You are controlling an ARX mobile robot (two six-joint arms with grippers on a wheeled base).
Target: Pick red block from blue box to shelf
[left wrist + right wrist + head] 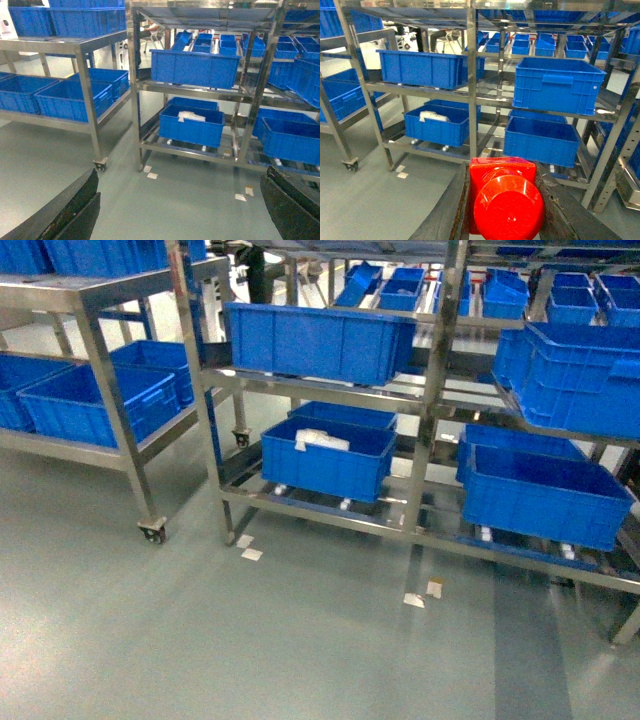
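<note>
In the right wrist view the red block (507, 205) fills the lower middle, its round stud facing the camera. My right gripper (503, 170) is shut on it, one dark finger pressed against each side. The steel shelf (471, 100) stands a short way ahead, with dark blue crates on its tiers. In the left wrist view my left gripper (182, 172) is open, with only grey floor between its fingers (75, 210), and it faces the same shelf (135, 75). The head view shows the shelf (440, 390) but neither gripper. The blue box is out of view.
Dark blue crates (315, 340) fill the rack's tiers, and a lower one (325, 455) holds something white. A second steel rack on casters (152, 530) stands to the left with more crates. Paper scraps (250, 552) lie on the grey floor by the shelf's feet.
</note>
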